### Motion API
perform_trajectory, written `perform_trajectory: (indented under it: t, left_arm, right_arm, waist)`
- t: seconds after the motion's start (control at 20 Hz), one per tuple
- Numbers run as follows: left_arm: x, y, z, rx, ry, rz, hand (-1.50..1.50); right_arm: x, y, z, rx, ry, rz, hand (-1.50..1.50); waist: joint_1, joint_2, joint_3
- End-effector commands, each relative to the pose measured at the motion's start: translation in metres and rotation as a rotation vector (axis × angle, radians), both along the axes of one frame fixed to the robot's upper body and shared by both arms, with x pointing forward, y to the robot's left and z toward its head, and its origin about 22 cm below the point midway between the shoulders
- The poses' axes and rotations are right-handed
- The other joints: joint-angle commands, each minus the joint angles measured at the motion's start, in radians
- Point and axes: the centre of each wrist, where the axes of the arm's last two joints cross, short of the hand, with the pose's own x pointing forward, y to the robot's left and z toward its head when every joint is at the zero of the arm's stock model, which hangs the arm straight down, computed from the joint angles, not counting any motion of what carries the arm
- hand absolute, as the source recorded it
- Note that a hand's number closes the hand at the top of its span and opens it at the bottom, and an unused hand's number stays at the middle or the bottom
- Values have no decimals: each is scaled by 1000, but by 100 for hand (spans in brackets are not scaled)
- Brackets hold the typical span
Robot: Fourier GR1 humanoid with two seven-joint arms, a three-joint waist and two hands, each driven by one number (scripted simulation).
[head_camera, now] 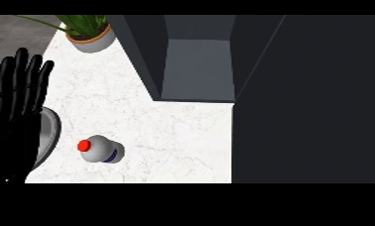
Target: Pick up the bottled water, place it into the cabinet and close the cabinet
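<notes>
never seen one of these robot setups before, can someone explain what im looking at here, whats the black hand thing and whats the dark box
This is one picture, taken as if from the robot's head, looking steeply down at a white marble counter. The robot is a humanoid with black hands.

The black shape at the left edge is its left hand, open with its fingers straight and pointing up. It is held in the air and holds nothing. The right hand does not show.

The dark box is a cabinet, open so you can see its grey inside. The large dark panel on the right is probably its open door.

On the counter stands a bottled water with a red cap, seen from above. A potted plant sits at the far left corner, and a grey curved rim, perhaps a sink, shows beside the hand.
</notes>
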Motion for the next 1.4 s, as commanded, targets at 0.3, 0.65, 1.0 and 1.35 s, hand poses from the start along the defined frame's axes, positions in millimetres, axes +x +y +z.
perform_trajectory:
  t: [0.3,0.65,1.0,1.35]
  left_arm:
    - [-64,-49,-10,-239,285,-200,-150]
    - [-127,-54,34,-277,317,-207,-150]
    - [-141,-64,41,-295,331,-183,-150]
    - [-156,-55,52,-281,342,-187,-150]
  right_arm:
    - [-32,9,-15,107,147,141,-150]
    - [-85,-9,31,109,176,201,-150]
    - [-109,-12,35,116,161,192,-150]
    - [-109,-16,41,117,179,176,-150]
  waist:
    - [-24,-2,4]
    - [-24,-5,3]
    - [-30,-5,4]
    - [-23,-10,4]
